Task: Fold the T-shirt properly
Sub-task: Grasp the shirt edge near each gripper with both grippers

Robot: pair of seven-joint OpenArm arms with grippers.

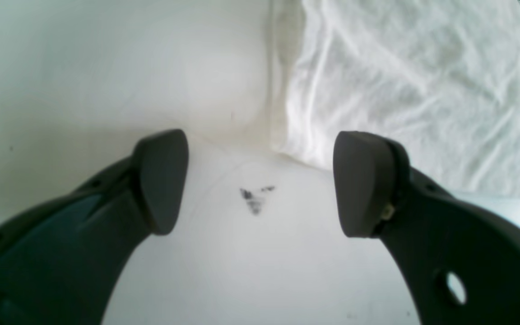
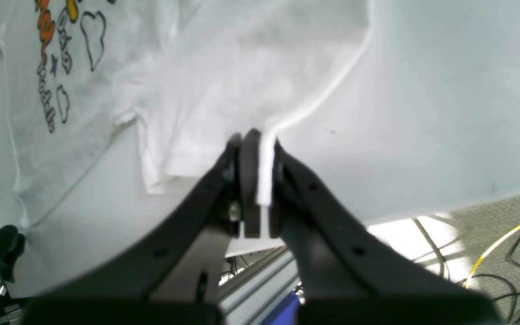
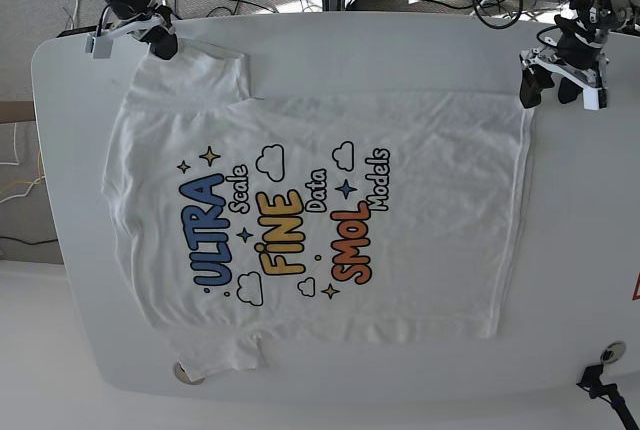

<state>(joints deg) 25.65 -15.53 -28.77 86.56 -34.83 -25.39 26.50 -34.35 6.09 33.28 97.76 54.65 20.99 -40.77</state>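
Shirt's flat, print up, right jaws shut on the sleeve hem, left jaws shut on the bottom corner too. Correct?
Not quite. The left gripper is open and holds nothing: the left wrist view shows bare table between its jaws, the shirt corner just beyond. The rest is right.

Shirt flat on the table.
The T-shirt [image 3: 320, 220] covers the table's [image 3: 400, 40] middle; my right gripper [image 3: 160, 42] and left gripper [image 3: 553, 85] sit at its far corners.

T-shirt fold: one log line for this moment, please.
T-shirt: flat, print up | right hand: shut on sleeve edge | left hand: open, at hem corner
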